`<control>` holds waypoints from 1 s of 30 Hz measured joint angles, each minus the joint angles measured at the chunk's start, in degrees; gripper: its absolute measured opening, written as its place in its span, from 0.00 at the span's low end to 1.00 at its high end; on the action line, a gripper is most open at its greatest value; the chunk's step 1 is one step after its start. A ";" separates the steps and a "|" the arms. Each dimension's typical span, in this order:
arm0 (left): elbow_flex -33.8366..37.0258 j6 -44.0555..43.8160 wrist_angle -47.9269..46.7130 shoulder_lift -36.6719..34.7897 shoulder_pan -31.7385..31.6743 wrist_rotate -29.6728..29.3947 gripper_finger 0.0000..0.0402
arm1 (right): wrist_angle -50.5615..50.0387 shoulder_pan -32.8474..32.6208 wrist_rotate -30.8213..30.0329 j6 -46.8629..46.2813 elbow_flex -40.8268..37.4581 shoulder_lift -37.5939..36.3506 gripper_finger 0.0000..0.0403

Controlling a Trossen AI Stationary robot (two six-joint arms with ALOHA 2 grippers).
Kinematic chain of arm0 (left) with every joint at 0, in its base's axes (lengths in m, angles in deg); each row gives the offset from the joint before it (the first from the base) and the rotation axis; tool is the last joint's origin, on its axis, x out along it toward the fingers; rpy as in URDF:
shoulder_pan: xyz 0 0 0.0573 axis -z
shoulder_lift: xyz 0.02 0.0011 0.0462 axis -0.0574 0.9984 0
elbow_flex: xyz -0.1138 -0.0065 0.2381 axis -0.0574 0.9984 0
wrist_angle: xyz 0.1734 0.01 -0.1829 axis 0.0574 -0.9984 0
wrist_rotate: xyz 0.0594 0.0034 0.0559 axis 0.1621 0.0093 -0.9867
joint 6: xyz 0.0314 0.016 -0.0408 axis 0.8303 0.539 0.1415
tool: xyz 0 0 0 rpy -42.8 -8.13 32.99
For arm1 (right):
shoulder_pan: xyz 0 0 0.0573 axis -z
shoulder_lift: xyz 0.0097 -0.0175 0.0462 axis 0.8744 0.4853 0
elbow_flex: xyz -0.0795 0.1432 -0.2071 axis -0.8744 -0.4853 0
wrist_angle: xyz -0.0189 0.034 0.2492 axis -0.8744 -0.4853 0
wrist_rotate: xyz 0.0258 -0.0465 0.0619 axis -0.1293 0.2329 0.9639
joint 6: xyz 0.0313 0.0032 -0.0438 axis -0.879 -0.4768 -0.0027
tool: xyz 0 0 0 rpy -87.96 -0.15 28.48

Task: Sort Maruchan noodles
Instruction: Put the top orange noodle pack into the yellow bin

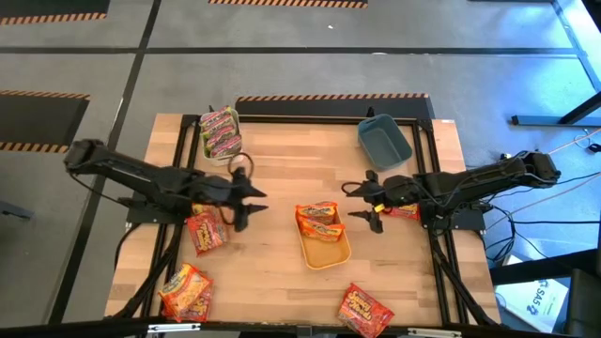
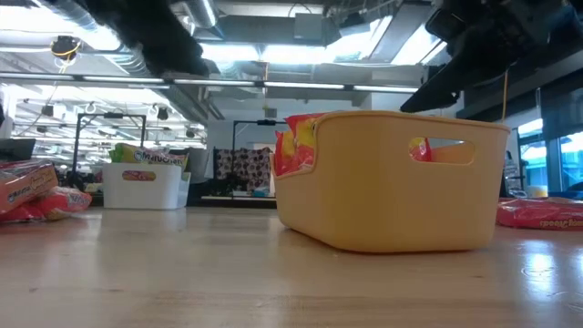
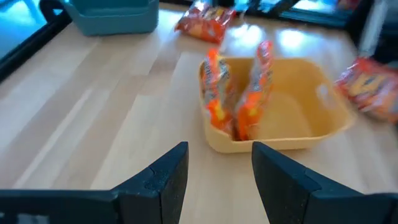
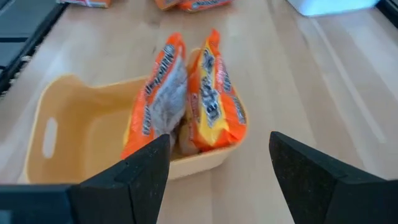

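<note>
Two orange-yellow Maruchan noodles packets (image 1: 317,218) stand on edge at the far end of the yellow bin (image 1: 329,252), seen close up as packets (image 4: 186,93) in the right wrist view. Green-pink packets (image 1: 220,131) fill the white bin (image 1: 235,120). Red packets lie flat on the table at the left (image 1: 205,232), near left (image 1: 186,291), near right (image 1: 364,310) and under my right arm (image 1: 404,212). My left gripper (image 1: 252,208) hangs open and empty left of the yellow bin. My right gripper (image 1: 355,202) hangs open and empty right of it.
A blue bin (image 1: 383,141) stands at the far right. A black frame (image 1: 329,118) runs around the tabletop's edges. Bare wood lies between the yellow bin and the near edge (image 1: 272,291).
</note>
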 joint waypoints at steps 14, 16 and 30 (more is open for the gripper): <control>2.16 -9.71 -13.19 -5.99 3.49 -5.34 0.42 | -36.53 0.00 -19.70 -17.97 11.58 -2.02 0.64; 3.12 -10.83 -12.70 -5.55 3.49 -5.39 0.42 | -43.10 0.10 -22.16 -24.05 12.48 -2.02 0.64; 4.96 -14.43 -12.41 -5.35 3.66 -5.56 0.42 | -47.69 4.13 -9.93 -30.88 8.35 0.71 0.53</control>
